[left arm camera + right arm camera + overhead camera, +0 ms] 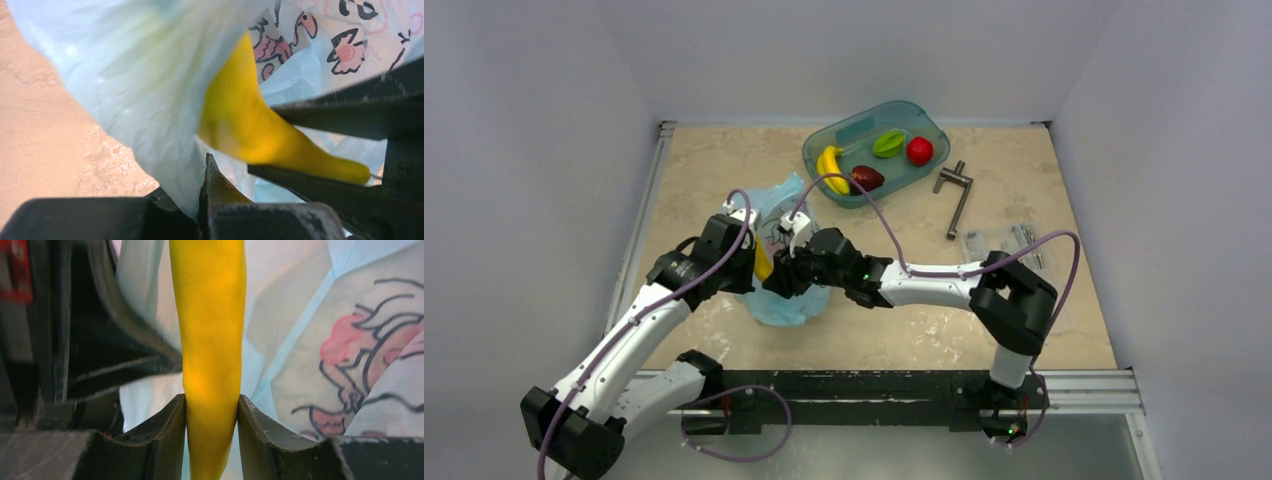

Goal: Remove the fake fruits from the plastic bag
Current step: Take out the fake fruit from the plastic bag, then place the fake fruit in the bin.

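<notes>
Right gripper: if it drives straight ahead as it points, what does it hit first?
Likely the bag film behind the banana that the right gripper clamps; the left gripper sits close alongside. Depth unclear.

The plastic bag (784,305) is coloured light blue and is printed with a cartoon in pink with black outlines. A yellow banana (212,340) is seen against the bag. Beyond the bag, a translucent teal bin (856,128) is stocked with a yellow second banana (829,168), a maroon fruit (866,178), a green fruit (888,143) and a red fruit (919,151). The desk (714,165) is patterned in beige marble.
</notes>
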Controlling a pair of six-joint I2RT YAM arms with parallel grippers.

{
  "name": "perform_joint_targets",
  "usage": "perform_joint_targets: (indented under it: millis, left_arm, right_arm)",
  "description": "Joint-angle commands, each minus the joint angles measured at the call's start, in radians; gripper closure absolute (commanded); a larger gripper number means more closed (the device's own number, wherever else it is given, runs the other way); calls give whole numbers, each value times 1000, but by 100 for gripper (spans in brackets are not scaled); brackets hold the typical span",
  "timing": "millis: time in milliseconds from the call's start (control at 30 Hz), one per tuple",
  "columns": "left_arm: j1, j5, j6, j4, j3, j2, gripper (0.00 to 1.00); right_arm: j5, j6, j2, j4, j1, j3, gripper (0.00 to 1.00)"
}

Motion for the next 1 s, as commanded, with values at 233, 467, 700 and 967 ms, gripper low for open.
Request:
perform_joint_targets:
  millis: [233,467,700,967]
  left_arm:
    - [-3,-196,-83,-36,21,-44,100]
    - [7,-265,-111,-52,23,-51,100]
    - [132,-165,-79,-36,50,-18,100]
    - [165,-185,-36,-4,158,72,100]
  right_arm:
    - [-50,-24,-176,-87,2,-57,100]
    - [173,-69,-358,-146,-24,-105,100]
    - [215,-126,-442,-215,-139,-117,100]
    - [334,-111,-396,-285,-263,-66,100]
